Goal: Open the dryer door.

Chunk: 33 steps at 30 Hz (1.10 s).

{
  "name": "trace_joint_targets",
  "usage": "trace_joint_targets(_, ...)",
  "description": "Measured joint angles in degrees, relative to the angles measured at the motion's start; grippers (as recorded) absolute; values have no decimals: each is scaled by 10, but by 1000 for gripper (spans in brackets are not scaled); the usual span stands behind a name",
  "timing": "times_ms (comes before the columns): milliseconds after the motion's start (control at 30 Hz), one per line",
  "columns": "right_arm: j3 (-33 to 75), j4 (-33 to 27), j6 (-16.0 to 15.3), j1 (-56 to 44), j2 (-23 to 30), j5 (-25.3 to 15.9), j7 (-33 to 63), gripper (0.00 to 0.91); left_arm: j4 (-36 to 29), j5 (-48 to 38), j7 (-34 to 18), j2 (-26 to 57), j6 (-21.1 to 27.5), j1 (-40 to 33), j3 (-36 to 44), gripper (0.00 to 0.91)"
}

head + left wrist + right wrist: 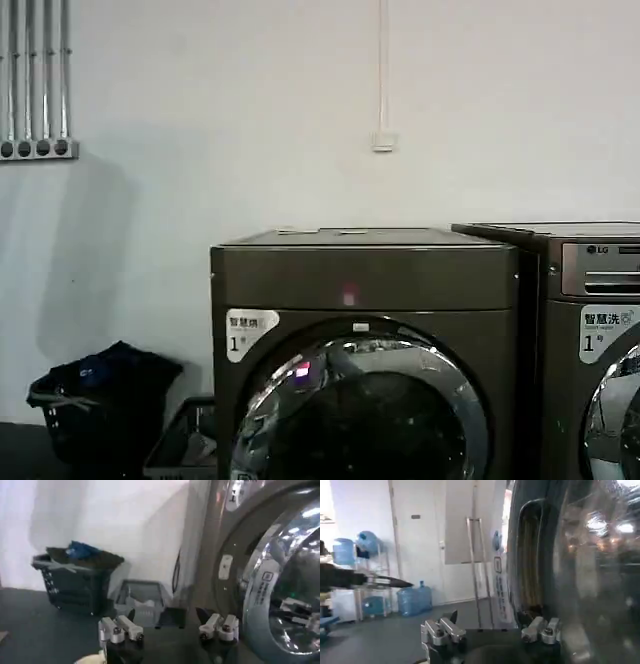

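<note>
- While I watch the head view, I have the dryer [365, 340] straight ahead against a white wall [250, 100], dark bronze-grey, with a small red light [348, 296] on its plain top panel and a white "1" sticker [249, 334] at the upper left of its front.
- I see the dryer door [360, 405] partly open, its chrome ring standing out from the dryer's front.
- To the dryer's right I see a second machine with a silver LG panel [598, 340] standing just beside it.
- On the floor to the dryer's left I see a dark laundry basket [100, 405] piled with dark and blue cloth, and a grey tray [185, 445] between it and the dryer.
- From the left wrist view, I have the left gripper [170, 630] low in front of the dryer's left edge, its fingers [120, 628] spread wide apart with nothing between them; the chrome ring of the door sits just beyond the far finger.
- From the right wrist view, I have the right gripper [492, 630] held close beside a dark glossy machine surface, its fingers [442, 630] likewise spread apart and empty.
- Behind the right gripper I see blue water bottles [412, 600] on the floor and a rack.
</note>
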Motion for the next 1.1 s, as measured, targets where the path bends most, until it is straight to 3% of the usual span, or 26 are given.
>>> trace_joint_targets(267, -1, 57, 0, -15, -33, -2, 0, 907, 44, 30, -3, 25, 0, -7, 27, 907)
trace_joint_targets(400, -7, 86, 0, -20, -55, 3, 1, 907, 72, 63, 6, 37, -48, -8, 48, 907)
trace_joint_targets(667, -8, 143, -1, -32, -101, 8, 3, 907, 112, 20, 39, 68, -61, -25, 76, 907)
trace_joint_targets(1100, 18, 197, 1, -62, -163, 8, 2, 907, 163, 55, 190, 106, -163, -44, 122, 907)
